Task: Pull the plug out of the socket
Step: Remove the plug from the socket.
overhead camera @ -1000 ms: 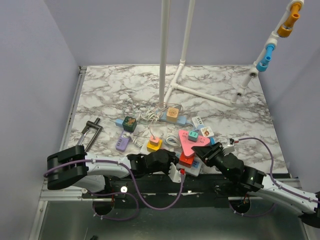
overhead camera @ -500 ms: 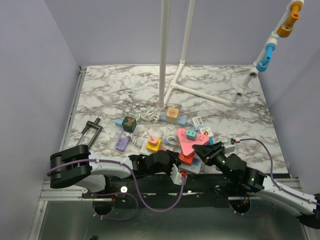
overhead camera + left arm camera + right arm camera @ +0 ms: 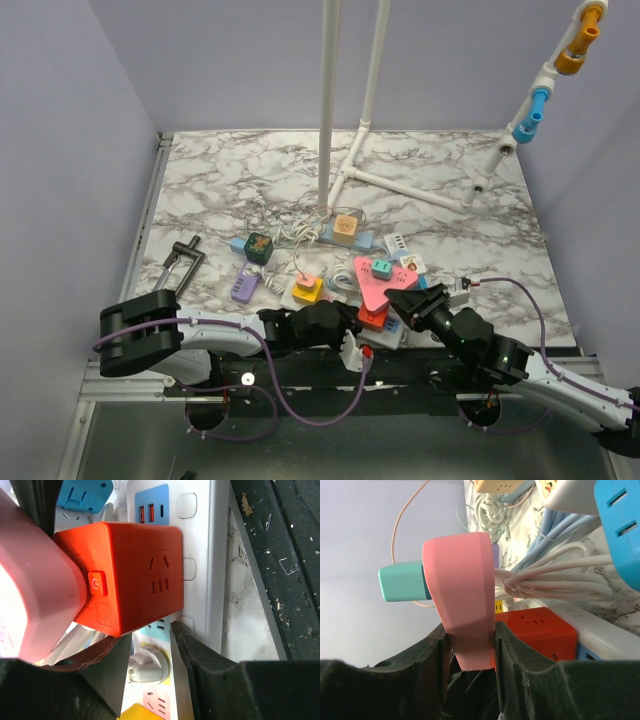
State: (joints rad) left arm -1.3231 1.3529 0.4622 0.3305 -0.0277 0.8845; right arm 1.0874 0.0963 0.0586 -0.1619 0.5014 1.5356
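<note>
The job is at the grip-and-brace stage, and no separation shows. The pink plug, a flat wedge-shaped block, is pinched across its thickness between the right fingers, which press flat on both of its faces. It stands against one side of the orange cube, the socket block taken here as the landmark. In the left wrist view pink body and cube face meet with no gap, so I judge the plug to be fully seated. A teal plug juts from the pink plug's face on the side away from the cube.

The cube itself sits on a white power strip, which runs along beneath it on the bench. The left fingers stand just beside the cube on its near side, set to a narrow gap. One tip lies on the strip and a round white plug shows between the two. Whether they pinch anything or only press down, I cannot tell.

Done, by my reading: the plug is firmly held, and the other arm is placed as if to steady the socket side. Left to do: the pull itself, drawing the pink plug away from the cube until its pins clear.
</note>
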